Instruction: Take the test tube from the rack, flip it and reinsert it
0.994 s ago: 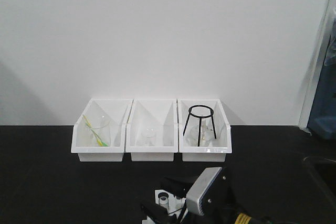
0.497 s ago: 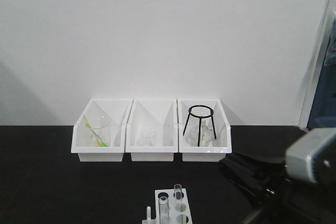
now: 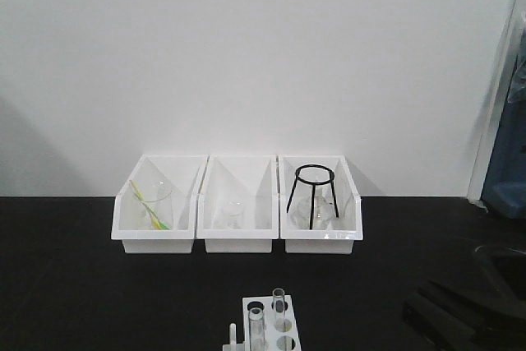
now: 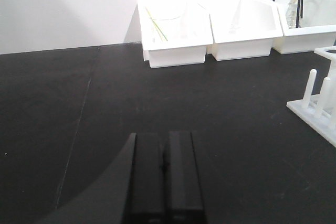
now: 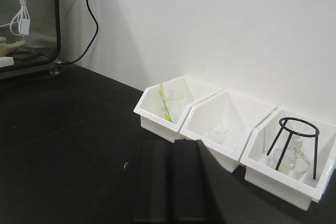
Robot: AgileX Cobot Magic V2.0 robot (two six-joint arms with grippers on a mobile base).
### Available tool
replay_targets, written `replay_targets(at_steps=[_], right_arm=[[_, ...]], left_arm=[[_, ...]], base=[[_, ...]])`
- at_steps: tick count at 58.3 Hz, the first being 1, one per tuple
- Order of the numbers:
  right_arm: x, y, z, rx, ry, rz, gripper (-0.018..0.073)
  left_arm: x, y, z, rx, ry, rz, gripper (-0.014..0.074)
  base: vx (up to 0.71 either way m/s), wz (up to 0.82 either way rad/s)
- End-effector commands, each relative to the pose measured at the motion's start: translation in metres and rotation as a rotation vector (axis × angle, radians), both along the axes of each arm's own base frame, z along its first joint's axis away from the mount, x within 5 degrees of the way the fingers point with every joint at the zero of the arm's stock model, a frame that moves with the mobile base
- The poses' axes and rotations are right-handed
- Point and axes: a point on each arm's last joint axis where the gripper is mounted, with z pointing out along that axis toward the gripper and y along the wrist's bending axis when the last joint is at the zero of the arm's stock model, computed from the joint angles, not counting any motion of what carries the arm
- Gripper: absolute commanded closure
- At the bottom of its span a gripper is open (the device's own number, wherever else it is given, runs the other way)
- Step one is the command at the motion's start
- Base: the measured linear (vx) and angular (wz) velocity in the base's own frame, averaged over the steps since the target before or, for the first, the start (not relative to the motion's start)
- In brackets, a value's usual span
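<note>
Retreating rightward, the right claw (image 5: pixel 167 182) has left the rack (image 3: pixel 271 330) on the worktop's (image 3: pixel 82 285) near edge. Both claws, left claw (image 4: pixel 164 177) included, are pressed together; reaching in that way could topple a test tube (image 3: pixel 279 302).

The left gripper (image 4: pixel 164 182) shows in its own wrist view with both black fingers (image 4: pixel 147 179) pressed flat together, nothing between them, held low over the near left. The right gripper (image 5: pixel 172 182) is likewise closed and empty, its fingers (image 5: pixel 186 179) side by side; from the front its dark arm (image 3: pixel 472 314) lies low at the near right.
</note>
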Motion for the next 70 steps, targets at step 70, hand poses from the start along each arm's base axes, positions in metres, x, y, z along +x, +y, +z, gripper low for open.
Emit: replay_targets(at_steps=[70], right_arm=[[-0.073, -0.084, -0.118, 0.082, -0.046, -0.610, 0.0570]], left_arm=[[0.000, -0.001, 0.009, -0.019, -0.090, -0.013, 0.0602]], base=[[0.00, 0.00]])
